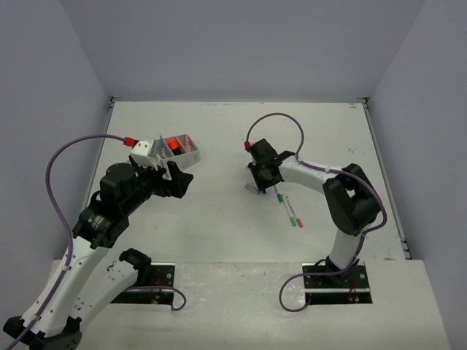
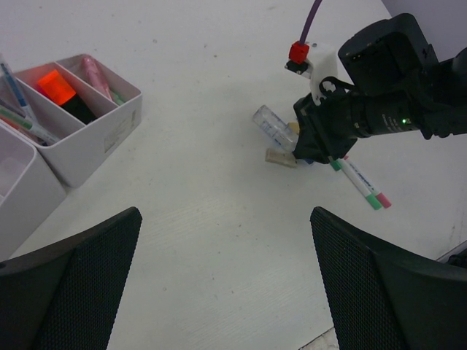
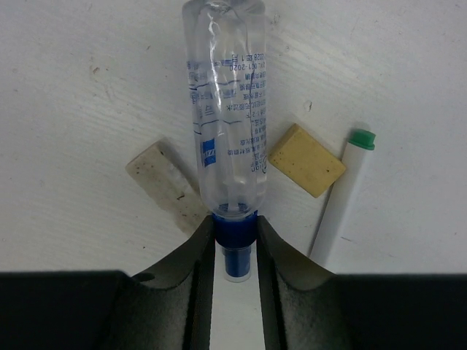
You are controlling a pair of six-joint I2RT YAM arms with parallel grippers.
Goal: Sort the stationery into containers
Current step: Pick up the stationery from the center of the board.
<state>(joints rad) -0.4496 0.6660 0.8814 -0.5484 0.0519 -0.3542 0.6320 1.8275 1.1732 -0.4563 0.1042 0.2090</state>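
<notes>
So, right fingers (image 3: 281,259) were clamped on the blue cap (image 3: 235,237) of the clear bottle (image 3: 226,109); beige erasers (image 3: 306,159) flanked that bottle; left fingers (image 2: 73,284) sat wide apart.

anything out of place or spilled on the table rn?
Nothing spilled or damaged. Only oddity: the right gripper pinches the clear bottle by its blue cap, not the body; the bottle lies flat between two erasers.

The clear tube (image 3: 226,109) bears blue print and cap (image 3: 235,235); the pen (image 3: 339,211) is white, green-tipped.
</notes>
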